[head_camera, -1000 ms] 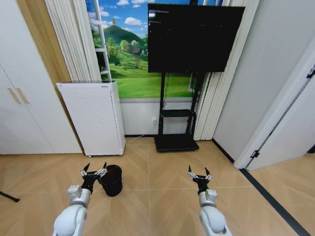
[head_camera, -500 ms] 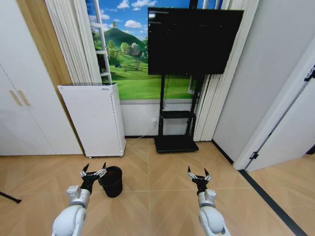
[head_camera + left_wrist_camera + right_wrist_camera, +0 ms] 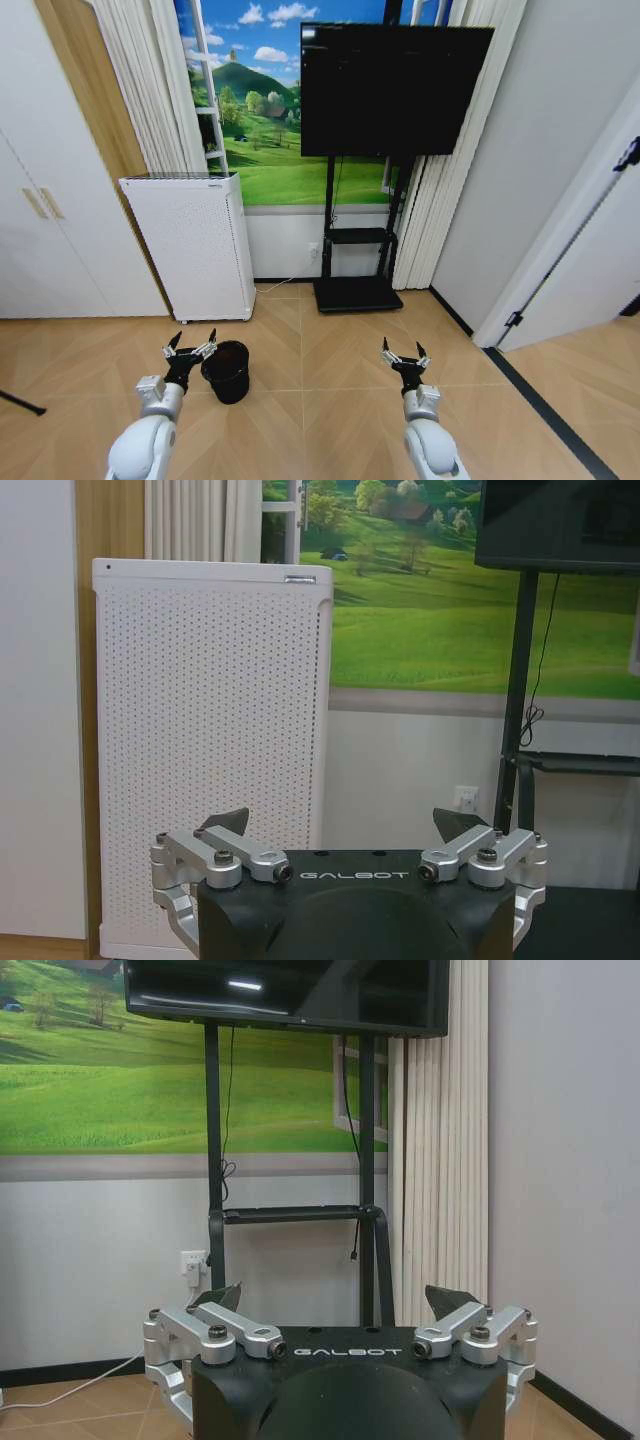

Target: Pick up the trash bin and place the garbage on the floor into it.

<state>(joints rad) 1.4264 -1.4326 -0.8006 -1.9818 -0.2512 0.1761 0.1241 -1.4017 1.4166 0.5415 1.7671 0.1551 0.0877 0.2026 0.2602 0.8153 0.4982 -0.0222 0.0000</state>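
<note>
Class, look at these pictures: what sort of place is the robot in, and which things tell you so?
Probably a living room in a home or a mock-up of one: a large TV on a stand, white closet doors, herringbone wood floor and a small trash bin.

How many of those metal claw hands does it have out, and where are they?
2, both open and empty. The left gripper hovers beside the small round black mesh trash bin on the tan herringbone wood floor; the right gripper hovers over bare floor.
</note>
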